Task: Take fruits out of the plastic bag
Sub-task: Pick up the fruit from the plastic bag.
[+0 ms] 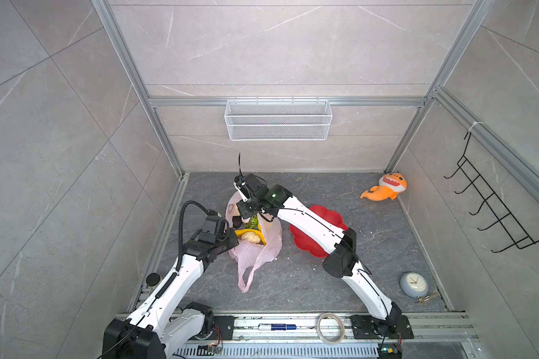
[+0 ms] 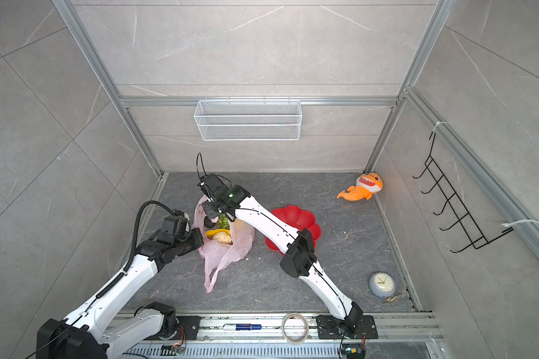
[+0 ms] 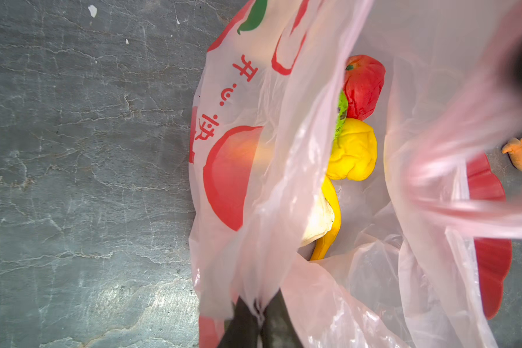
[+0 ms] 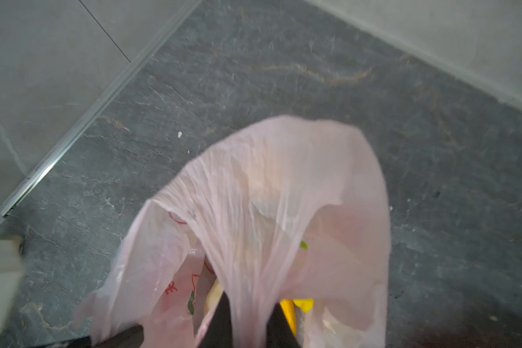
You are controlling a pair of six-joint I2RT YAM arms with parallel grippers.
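Observation:
The pink plastic bag (image 1: 257,253) (image 2: 227,253) lies left of centre on the dark floor, its mouth held apart. My left gripper (image 3: 261,310) (image 1: 232,240) is shut on the bag's left rim. My right gripper (image 4: 249,313) (image 1: 245,214) is shut on the far rim, the film stretched taut from it (image 4: 268,195). Inside the bag (image 3: 268,180) lie a red apple (image 3: 363,86), a small yellow fruit (image 3: 354,150), a banana (image 3: 329,232) and a sliver of bumpy green ball (image 3: 341,111). From above I see the green ball (image 1: 253,221), a dark avocado (image 1: 236,221) and a lumpy beige fruit (image 1: 252,238).
A red flower-shaped plate (image 1: 332,217) sits right of the bag, partly under my right arm. An orange plush shark (image 1: 386,186) lies at the back right and a round clock (image 1: 414,284) at the front right. A white wire basket (image 1: 277,119) hangs on the back wall.

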